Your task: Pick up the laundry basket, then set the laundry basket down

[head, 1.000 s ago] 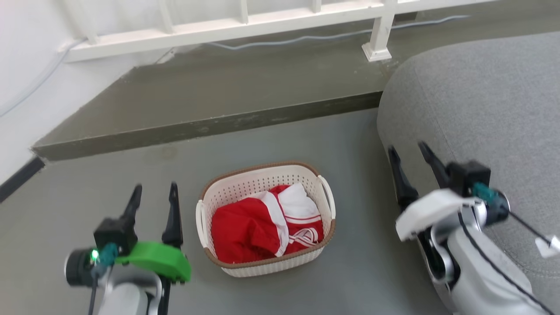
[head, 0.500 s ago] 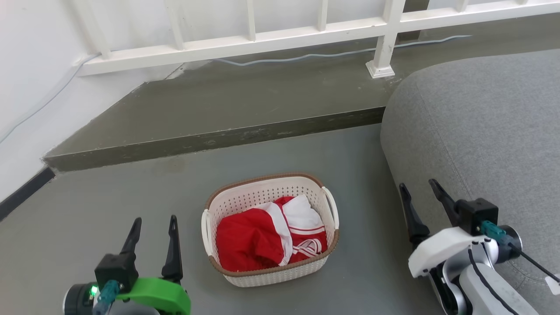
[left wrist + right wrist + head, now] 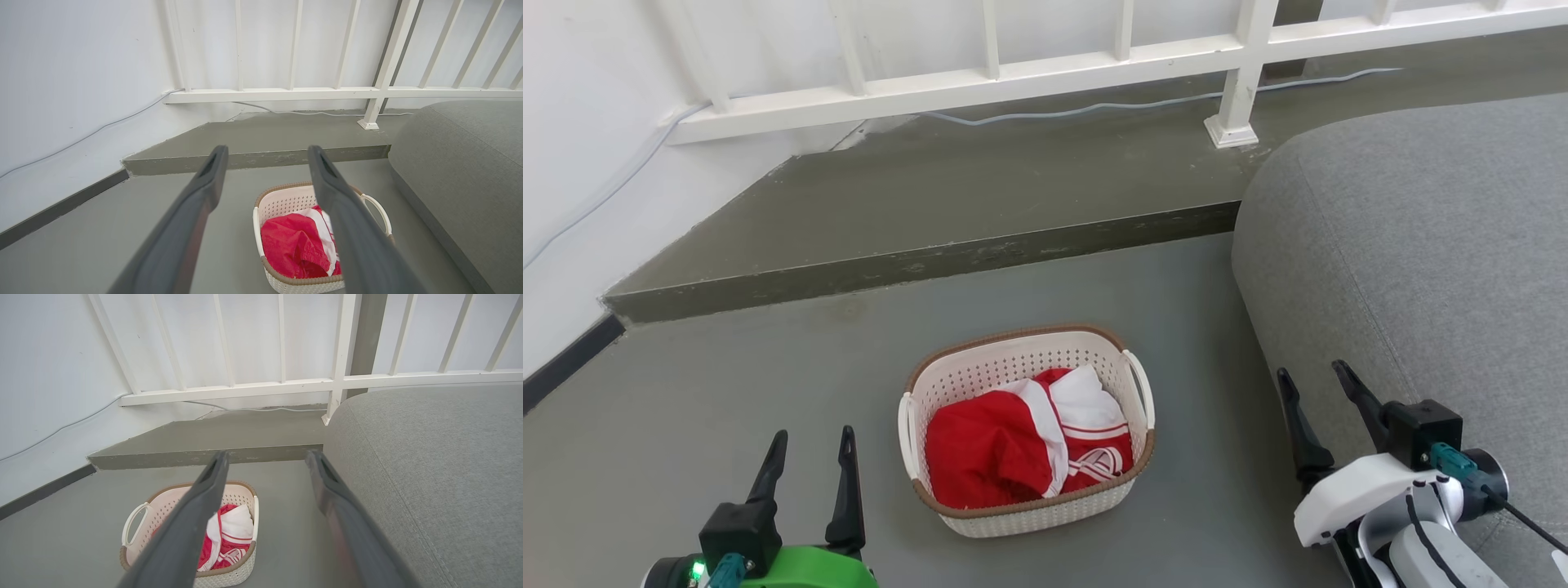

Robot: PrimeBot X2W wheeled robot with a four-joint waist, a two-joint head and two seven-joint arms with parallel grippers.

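On the smooth grey floor (image 3: 727, 392) the small cream-white perforated plastic laundry basket (image 3: 996, 369), rounded-rectangular with a brown woven-look rim and white side handles, stands upright between the two grippers and is touched by neither. A crumpled red and white garment (image 3: 988, 445) lies inside it. The left gripper (image 3: 814, 433), on a bright green mount, hovers to the basket's left with its two long dark fingers spread wide and nothing between them. From the left wrist, that gripper (image 3: 266, 149) frames the floor, with the laundry basket (image 3: 286, 200) low and partly behind one finger. The right gripper (image 3: 1312, 369) hangs to the basket's right, against the side of the grey fabric sofa (image 3: 1421, 245), its jaws likewise parted and empty. From the right wrist, this gripper (image 3: 267, 453) shows the laundry basket (image 3: 161, 508) low on the left, partly behind a finger. Beyond the basket a darker raised concrete step (image 3: 972, 196) runs below a white railing (image 3: 1013, 82), with a pale cable (image 3: 1094, 106) lying along it.
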